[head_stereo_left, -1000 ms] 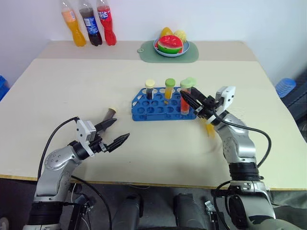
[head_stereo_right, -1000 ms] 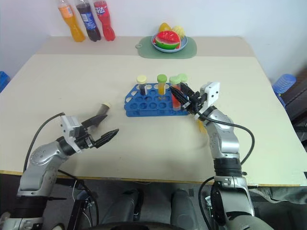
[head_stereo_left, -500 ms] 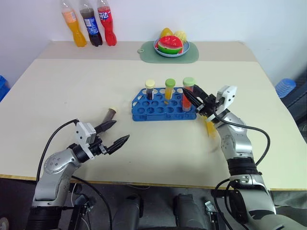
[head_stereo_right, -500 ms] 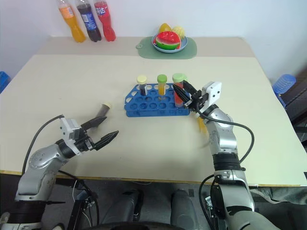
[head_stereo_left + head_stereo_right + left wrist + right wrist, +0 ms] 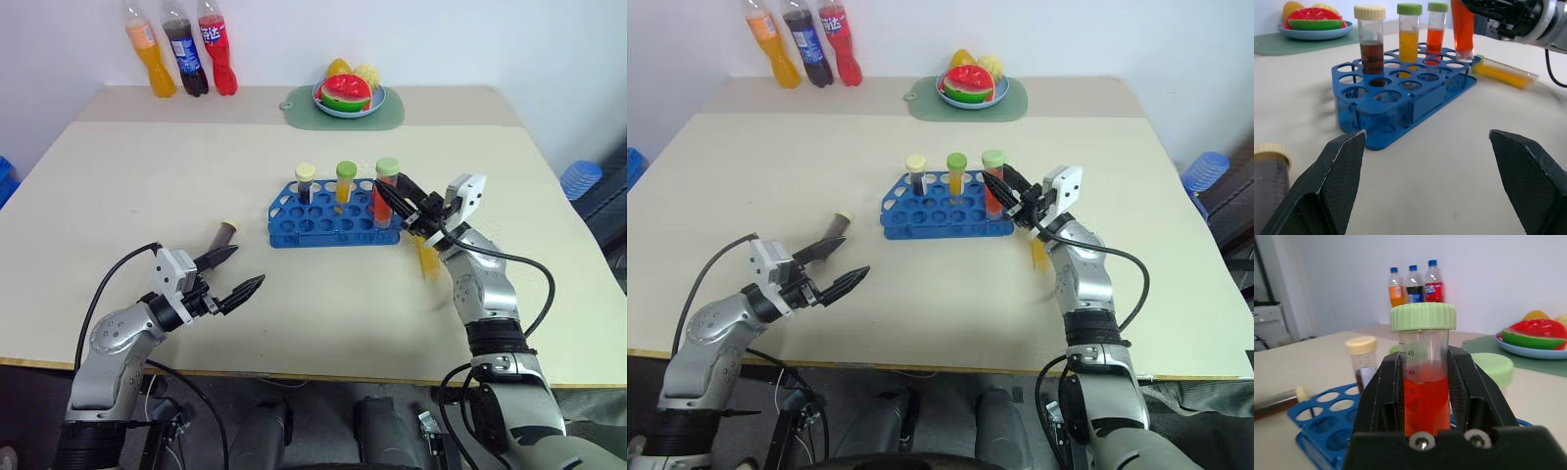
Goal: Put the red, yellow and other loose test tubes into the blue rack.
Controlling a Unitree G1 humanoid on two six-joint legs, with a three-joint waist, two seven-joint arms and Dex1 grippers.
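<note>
The blue rack [image 5: 315, 224] stands mid-table with a brown tube [image 5: 1370, 46], a yellow tube [image 5: 1408, 39] and a red tube [image 5: 1436, 30] upright in its back row. My right gripper [image 5: 390, 198] is at the rack's right end, shut on another red test tube [image 5: 1426, 399] with a green cap, held upright with its lower end at the rack's top. A yellow test tube [image 5: 428, 262] lies on the table by my right arm. A brown test tube [image 5: 225, 235] lies left of the rack. Just in front of it, my left gripper [image 5: 249, 265] hovers open and empty.
Three soda bottles [image 5: 182, 51] stand at the far left edge. A green mat [image 5: 299, 101] with a fruit plate [image 5: 349, 96] sits at the far middle. A blue object [image 5: 582, 177] stands beyond the table's right side.
</note>
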